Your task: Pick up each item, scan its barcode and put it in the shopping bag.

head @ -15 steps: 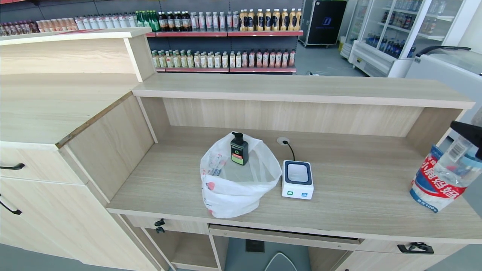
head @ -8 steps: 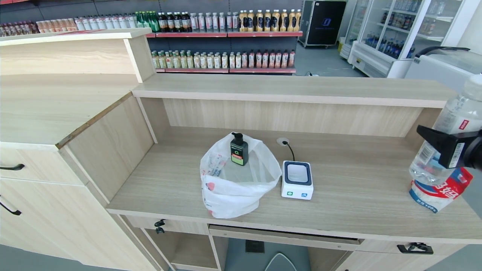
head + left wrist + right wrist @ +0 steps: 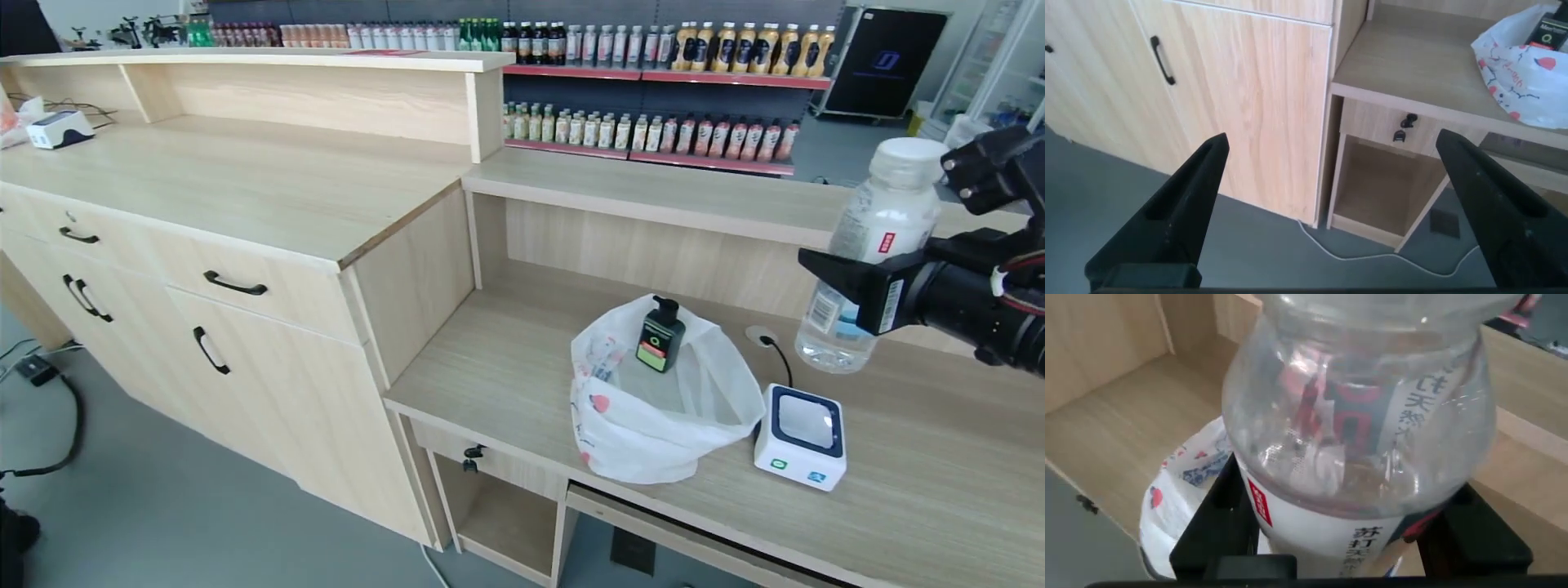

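Observation:
My right gripper (image 3: 867, 296) is shut on a clear water bottle (image 3: 872, 245) with a white cap, holding it upright above the low wooden counter (image 3: 506, 359), just behind the white barcode scanner (image 3: 800, 437). The bottle (image 3: 1360, 433) looms close in the right wrist view, with the shopping bag (image 3: 1184, 498) below it. The white shopping bag (image 3: 653, 408) stands open to the left of the scanner, and a dark pump bottle (image 3: 660, 335) is inside it. My left gripper (image 3: 1331, 140) is open, hanging high over the floor in front of the cabinet, with the bag (image 3: 1523, 61) farther off.
A taller counter with drawers (image 3: 237, 286) runs to the left, with a second scanner (image 3: 59, 129) at its far end. A raised ledge (image 3: 653, 192) backs the low counter. Shelves of drinks (image 3: 653, 131) stand behind. A cable (image 3: 49, 408) lies on the floor.
The head camera has swung left. My right gripper has turned the bottle upright and carried it from the counter's right end to just behind the scanner.

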Controlling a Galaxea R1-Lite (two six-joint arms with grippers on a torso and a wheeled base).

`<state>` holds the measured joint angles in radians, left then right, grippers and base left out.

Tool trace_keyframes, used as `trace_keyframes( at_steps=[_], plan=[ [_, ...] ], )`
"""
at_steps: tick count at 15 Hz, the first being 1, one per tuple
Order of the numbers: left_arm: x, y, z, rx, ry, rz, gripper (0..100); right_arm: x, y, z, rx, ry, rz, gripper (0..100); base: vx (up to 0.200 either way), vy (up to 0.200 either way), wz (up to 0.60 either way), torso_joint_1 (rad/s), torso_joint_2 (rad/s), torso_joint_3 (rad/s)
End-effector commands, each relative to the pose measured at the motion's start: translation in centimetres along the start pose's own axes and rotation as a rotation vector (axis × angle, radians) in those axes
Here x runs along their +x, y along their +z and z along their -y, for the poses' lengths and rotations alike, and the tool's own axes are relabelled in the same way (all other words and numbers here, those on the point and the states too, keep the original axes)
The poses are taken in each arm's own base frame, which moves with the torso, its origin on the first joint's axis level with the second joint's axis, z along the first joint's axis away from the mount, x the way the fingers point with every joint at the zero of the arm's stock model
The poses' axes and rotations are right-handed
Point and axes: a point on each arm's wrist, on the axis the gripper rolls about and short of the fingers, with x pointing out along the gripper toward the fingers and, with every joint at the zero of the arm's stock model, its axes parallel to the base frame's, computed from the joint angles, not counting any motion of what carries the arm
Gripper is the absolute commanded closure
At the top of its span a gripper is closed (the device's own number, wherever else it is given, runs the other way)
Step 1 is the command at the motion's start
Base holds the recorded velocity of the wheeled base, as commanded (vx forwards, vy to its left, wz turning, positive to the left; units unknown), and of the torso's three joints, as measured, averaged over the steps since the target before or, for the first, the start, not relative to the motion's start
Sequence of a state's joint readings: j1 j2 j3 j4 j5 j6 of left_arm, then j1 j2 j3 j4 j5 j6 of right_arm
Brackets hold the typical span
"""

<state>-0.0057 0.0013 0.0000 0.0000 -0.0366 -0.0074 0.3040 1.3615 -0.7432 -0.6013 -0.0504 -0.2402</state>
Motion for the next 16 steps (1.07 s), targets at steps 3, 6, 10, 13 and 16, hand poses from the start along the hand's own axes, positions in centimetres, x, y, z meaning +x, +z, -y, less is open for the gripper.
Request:
trace_keyframes(
  at_steps=[3,6,10,13,16],
  plan=[
    [0.0,0.0,0.0,0.000,-0.001,0.001,0,5.4,-3.6,2.3,0.118,0.175,-0.028,100,0.000,0.000,0.00,0.000,0.00,0.000],
    [0.0,0.0,0.0,0.000,-0.001,0.001,0,8.2,-6.2,4.0,0.175,0.216,-0.044,100,0.000,0.000,0.00,0.000,0.00,0.000],
    [0.0,0.0,0.0,0.000,-0.001,0.000,0,12.4,-9.9,4.0,0.175,0.227,-0.039,100,0.000,0.000,0.00,0.000,0.00,0.000],
    [0.0,0.0,0.0,0.000,-0.001,0.001,0,14.2,-11.8,3.6,0.164,0.284,0.005,100,0.000,0.000,0.00,0.000,0.00,0.000],
    [0.0,0.0,0.0,0.000,-0.001,0.000,0,15.1,-12.9,2.5,0.159,0.348,0.032,100,0.000,0.000,0.00,0.000,0.00,0.000]
  ],
)
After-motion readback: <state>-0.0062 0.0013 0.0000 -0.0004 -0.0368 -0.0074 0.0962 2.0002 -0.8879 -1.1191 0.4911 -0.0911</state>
